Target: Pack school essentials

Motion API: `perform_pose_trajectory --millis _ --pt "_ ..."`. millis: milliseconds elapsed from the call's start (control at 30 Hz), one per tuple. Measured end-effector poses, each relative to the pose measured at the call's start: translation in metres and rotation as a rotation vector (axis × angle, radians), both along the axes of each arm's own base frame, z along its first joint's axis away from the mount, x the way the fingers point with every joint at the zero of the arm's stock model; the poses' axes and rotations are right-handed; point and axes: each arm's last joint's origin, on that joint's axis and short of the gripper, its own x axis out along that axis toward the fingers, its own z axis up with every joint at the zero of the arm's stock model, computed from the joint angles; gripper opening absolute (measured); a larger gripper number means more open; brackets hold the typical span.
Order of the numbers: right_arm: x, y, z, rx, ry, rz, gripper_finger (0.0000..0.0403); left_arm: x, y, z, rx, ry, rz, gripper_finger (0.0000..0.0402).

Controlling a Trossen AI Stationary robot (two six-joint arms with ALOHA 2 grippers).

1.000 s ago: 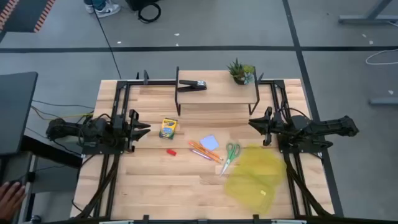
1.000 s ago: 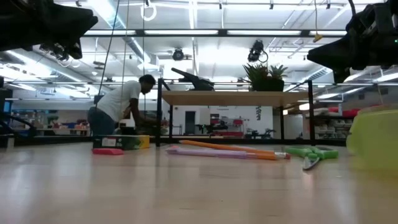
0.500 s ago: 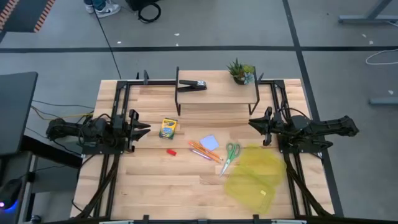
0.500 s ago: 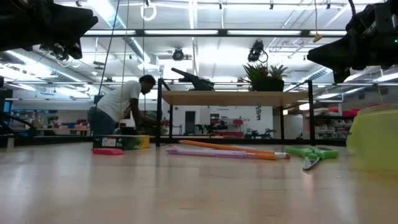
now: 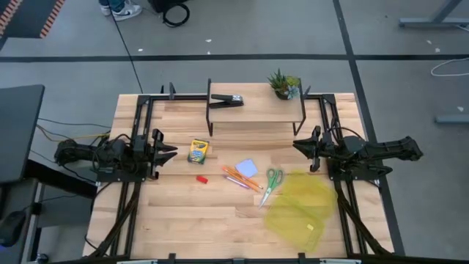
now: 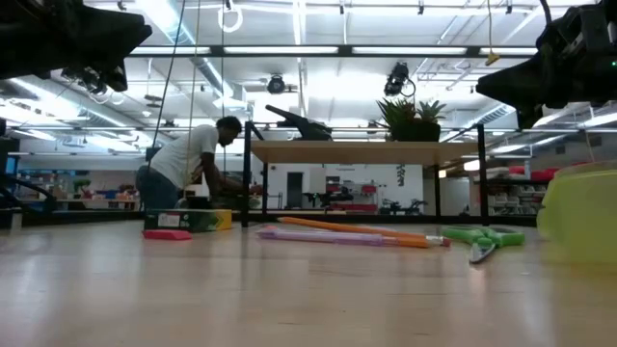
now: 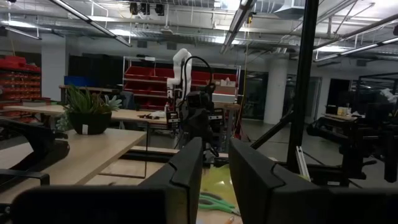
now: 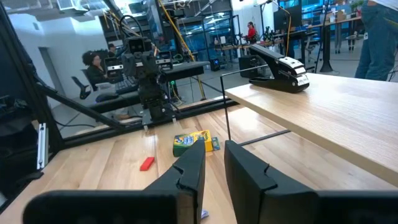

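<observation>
Flanking scissors [image 5: 272,180]: pencils [image 5: 242,178], yellow pouch [image 5: 299,210]

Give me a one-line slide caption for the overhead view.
Crayon box, pencils, notepad and scissors lie on the table beside a yellow mesh pouch, both arms parked at the sides.

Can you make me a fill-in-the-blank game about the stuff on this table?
1. The black stapler sits on the raised shelf next to the potted ____.
2. The scissors have ____ handles.
3. The crayon box lies closest to the robot's ____ hand.
4. The see-through pouch is colored ____.

Missing words: plant; green; left; yellow
</observation>
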Motion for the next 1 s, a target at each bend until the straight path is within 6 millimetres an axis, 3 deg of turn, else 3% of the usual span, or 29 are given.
perform_pose_trajectory --millis 1000 --pt "0.0 0.0 0.0 0.0 0.0 0.0 0.0068 0.0 0.0 0.0 0.0 0.0 0.0 0.0083"
